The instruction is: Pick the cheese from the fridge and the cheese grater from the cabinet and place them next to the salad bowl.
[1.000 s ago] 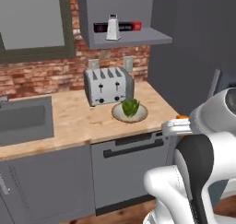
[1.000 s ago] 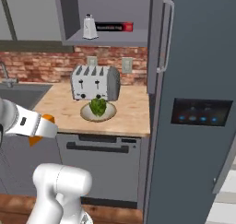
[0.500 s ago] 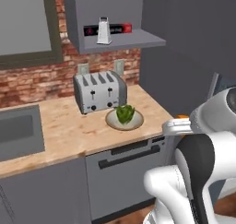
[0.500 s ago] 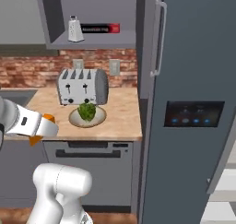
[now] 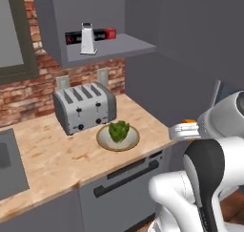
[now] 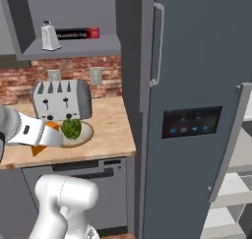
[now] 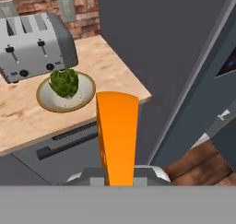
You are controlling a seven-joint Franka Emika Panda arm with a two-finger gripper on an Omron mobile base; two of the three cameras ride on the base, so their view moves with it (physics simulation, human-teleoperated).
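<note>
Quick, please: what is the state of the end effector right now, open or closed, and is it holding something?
End effector: closed on the cheese, held in front of the counter near the salad bowl.

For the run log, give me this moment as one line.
pincer: shut on cheese | salad bowl: on counter before toaster | cheese grater: on cabinet shelf

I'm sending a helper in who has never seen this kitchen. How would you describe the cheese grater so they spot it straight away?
Look above the wooden counter to the grey cabinet on the brick wall, left of the fridge. On its open shelf stands the cheese grater, in front of a long black-and-red box. It is the small silver-white tapered upright piece with a top handle, unlike the flat dark box lying behind it.
</note>
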